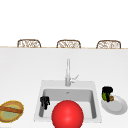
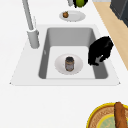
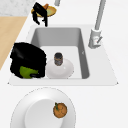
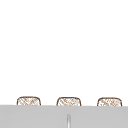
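My right hand (image 1: 107,92) hovers just above the back left rim of a white plate (image 1: 117,107) on the counter right of the sink, its fingers curled round a green round fruit (image 3: 26,71). The right side view puts that right hand (image 3: 27,60) by the sink's near corner. A small orange-brown fruit (image 3: 60,110) lies on the plate (image 3: 37,112). My left hand (image 1: 45,101) hangs over the left part of the sink (image 1: 41,86), fingers relaxed and pointing down, holding nothing. In the basin a dark jar (image 2: 69,63) stands on a white dish (image 2: 77,65).
A tall faucet (image 1: 68,72) rises behind the basin. A yellow wicker bowl (image 1: 17,115) with a brown loaf (image 1: 10,109) sits on the counter at left. A big red ball (image 1: 67,115) covers the sink's front middle. Three woven chair backs (image 1: 28,43) line the far counter edge.
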{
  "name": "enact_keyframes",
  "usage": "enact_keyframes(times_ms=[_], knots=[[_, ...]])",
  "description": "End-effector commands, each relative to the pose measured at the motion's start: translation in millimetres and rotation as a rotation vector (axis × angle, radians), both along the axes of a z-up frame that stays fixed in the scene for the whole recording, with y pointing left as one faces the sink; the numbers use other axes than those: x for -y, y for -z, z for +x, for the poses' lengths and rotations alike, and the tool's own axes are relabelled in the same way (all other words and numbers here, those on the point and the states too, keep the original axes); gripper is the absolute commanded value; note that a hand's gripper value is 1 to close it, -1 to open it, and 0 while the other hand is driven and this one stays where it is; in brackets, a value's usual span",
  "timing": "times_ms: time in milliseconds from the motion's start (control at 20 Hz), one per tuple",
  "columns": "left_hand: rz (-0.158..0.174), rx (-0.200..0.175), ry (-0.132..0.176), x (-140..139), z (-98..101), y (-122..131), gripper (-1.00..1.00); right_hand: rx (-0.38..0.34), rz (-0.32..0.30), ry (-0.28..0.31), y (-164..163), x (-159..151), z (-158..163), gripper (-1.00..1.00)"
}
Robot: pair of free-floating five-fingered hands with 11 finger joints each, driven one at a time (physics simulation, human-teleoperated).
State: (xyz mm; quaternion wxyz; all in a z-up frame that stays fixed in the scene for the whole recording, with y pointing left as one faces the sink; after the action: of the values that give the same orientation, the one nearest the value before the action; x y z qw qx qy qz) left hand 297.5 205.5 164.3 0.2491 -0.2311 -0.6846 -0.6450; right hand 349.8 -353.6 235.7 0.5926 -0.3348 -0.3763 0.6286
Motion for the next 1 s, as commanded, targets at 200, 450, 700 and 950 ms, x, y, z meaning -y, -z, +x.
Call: enact_keyframes(times_ms=[200, 450, 700, 950], knots=[[0.0, 0.0, 0.0, 0.0, 0.0, 0.0, 0.0, -0.004, 0.012, 0.0, -16.5, -63.3, 0.3, 1.0], [0.0, 0.0, 0.0, 0.0, 0.0, 0.0, 0.0, 0.006, 0.024, 0.0, -10.8, -104.4, 1.6, 1.0], [0.0, 0.0, 0.0, 0.0, 0.0, 0.0, 0.0, 0.005, 0.046, 0.0, 3.5, -145.2, 0.7, 1.0], [0.0, 0.0, 0.0, 0.0, 0.0, 0.0, 0.0, 0.008, 0.098, 0.0, 39.1, -177.1, 3.1, 1.0]])
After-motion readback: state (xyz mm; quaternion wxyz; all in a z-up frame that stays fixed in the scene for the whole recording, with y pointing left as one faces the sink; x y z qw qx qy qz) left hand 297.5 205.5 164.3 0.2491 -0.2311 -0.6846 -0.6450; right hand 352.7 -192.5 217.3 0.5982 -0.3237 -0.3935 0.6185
